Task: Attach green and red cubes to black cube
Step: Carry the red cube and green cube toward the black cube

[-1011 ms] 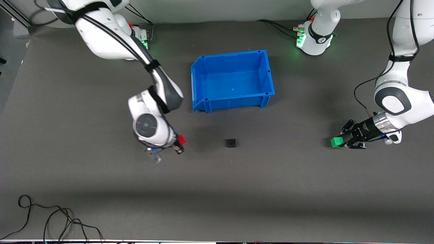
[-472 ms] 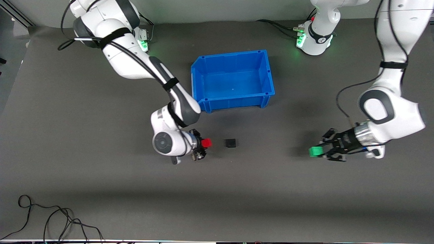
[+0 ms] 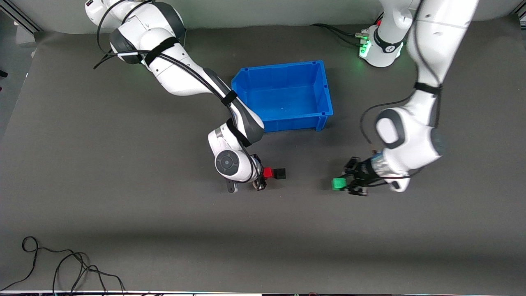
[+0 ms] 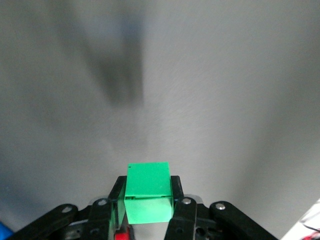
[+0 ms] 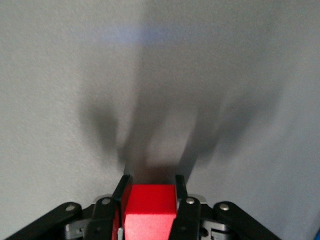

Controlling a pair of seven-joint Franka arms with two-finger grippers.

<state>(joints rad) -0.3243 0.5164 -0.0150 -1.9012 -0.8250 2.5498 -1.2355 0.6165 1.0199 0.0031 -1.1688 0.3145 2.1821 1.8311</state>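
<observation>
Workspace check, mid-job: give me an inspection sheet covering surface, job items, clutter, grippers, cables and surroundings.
Surface: dark grey table mat.
Job's things: black cube on the mat, nearer the front camera than the blue bin; red cube right beside it, contact unclear; green cube apart, toward the left arm's end.
Clutter: blue bin, nothing seen inside.
Grippers: right gripper shut on the red cube; left gripper shut on the green cube.
Cables: loose black cable at the mat's near edge.
Surroundings: arm base with green lights.
</observation>
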